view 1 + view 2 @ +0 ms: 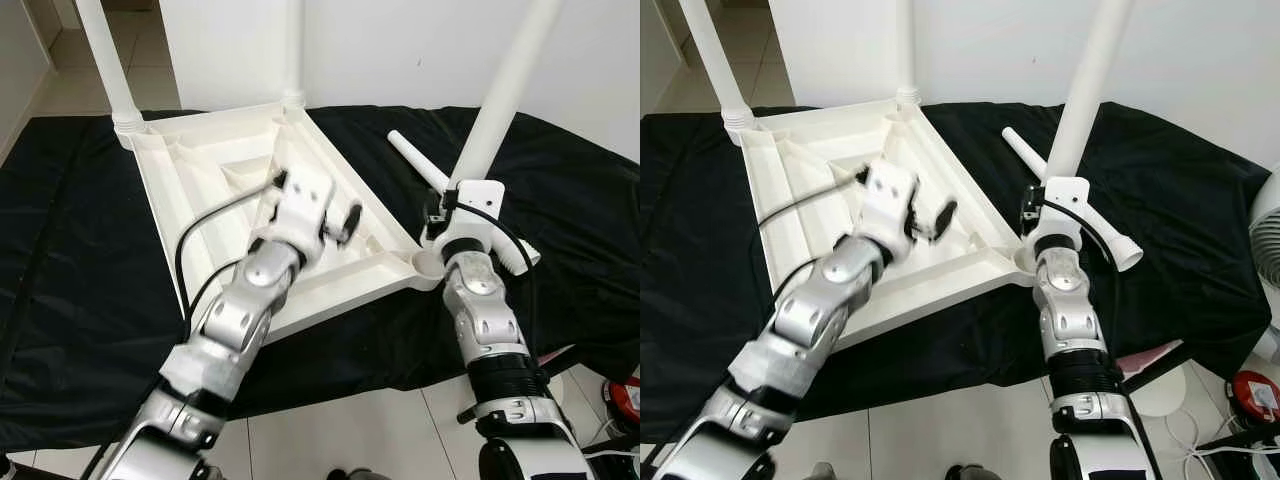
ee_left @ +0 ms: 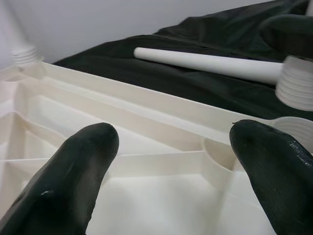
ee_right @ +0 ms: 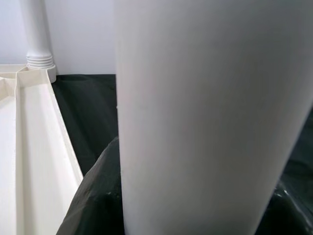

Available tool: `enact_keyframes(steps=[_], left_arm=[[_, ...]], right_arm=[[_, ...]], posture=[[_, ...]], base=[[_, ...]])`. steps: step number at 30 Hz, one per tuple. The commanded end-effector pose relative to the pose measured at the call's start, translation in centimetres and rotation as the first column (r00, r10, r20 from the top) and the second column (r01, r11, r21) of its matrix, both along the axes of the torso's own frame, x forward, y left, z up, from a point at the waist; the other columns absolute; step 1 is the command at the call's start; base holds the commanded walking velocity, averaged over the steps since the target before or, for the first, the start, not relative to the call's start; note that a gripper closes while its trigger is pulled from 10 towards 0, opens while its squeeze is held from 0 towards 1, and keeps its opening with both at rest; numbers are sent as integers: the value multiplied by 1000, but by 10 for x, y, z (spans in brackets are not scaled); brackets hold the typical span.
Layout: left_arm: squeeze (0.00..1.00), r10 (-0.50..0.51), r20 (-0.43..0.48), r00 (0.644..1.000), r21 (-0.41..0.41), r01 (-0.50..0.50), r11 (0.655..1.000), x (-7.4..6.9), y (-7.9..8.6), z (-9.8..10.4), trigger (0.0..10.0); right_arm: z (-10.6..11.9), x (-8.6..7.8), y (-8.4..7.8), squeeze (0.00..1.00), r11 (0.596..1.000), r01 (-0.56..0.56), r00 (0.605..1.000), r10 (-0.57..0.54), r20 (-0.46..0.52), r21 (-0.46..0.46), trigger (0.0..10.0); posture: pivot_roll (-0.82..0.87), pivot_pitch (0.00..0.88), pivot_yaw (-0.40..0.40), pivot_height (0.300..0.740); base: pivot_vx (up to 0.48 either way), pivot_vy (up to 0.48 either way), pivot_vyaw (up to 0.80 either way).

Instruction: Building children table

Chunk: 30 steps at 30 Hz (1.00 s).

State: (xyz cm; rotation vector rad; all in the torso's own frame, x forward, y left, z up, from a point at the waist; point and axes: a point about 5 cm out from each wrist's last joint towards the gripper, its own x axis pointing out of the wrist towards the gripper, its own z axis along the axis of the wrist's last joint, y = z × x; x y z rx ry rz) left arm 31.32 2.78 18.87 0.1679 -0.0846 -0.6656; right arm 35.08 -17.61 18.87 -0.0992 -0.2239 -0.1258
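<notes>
Black cloth carries our upturned white children's table, with one loose leg beside it. Our right end effector pinches an upright table leg over the near corner socket; our left end effector hovers spread above the underside.

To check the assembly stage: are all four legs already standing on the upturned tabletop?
No: one loose leg lies on the black cloth beside the tabletop, and another is held by the right gripper.
</notes>
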Motion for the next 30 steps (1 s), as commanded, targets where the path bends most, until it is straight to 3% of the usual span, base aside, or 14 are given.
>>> enact_keyframes(steps=[1,2,5,9,13,15,22,27,28,30], left_arm=[[0,-251,-12,968,67,251,966,-12,-16,-4,10000],[0,-251,-12,968,67,251,966,-12,-16,-4,10000],[0,-317,-58,947,167,322,932,-17,-31,-23,10000],[0,-334,-87,939,164,344,925,-19,-37,-28,10000],[0,-351,-190,917,144,380,914,-22,-48,-38,10000],[0,-346,-241,907,201,395,896,-24,-55,-50,10000],[0,-279,-303,911,261,361,895,-17,-58,-61,10000],[0,-236,-330,914,241,323,915,-9,-62,-59,10000],[0,-237,-326,915,238,322,916,-8,-63,-57,5333],[0,-240,-323,915,239,324,915,-8,-64,-56,5333]], right_arm=[[5,0,1,0,1000,-7,1000,7,29,-15,10000],[5,0,1,0,1000,-7,1000,7,29,-15,10000],[10,2,5,0,999,-14,999,16,42,-34,10000],[12,3,6,0,999,-18,999,20,48,-41,10000],[14,3,5,0,999,-4,998,6,56,-39,10000],[17,4,5,0,999,2,998,1,63,-39,10000],[18,4,5,0,999,6,998,-3,69,-45,10000],[18,4,5,0,999,12,997,-9,71,-48,10000],[18,4,5,0,999,14,997,-10,71,-48,10000],[18,4,5,0,999,15,997,-12,71,-49,10000]], posture=[[52,43,-63,740],[52,43,-63,740],[48,52,-57,740],[48,52,-57,740],[47,59,-50,740],[43,61,-47,740],[40,63,-43,740],[34,64,-37,740],[33,62,-36,740],[33,62,-36,740]], base=[[0,0,0],[0,0,0],[0,0,0],[0,0,0],[0,0,0],[0,0,0],[0,0,0],[0,0,0],[0,0,0],[0,0,0]])
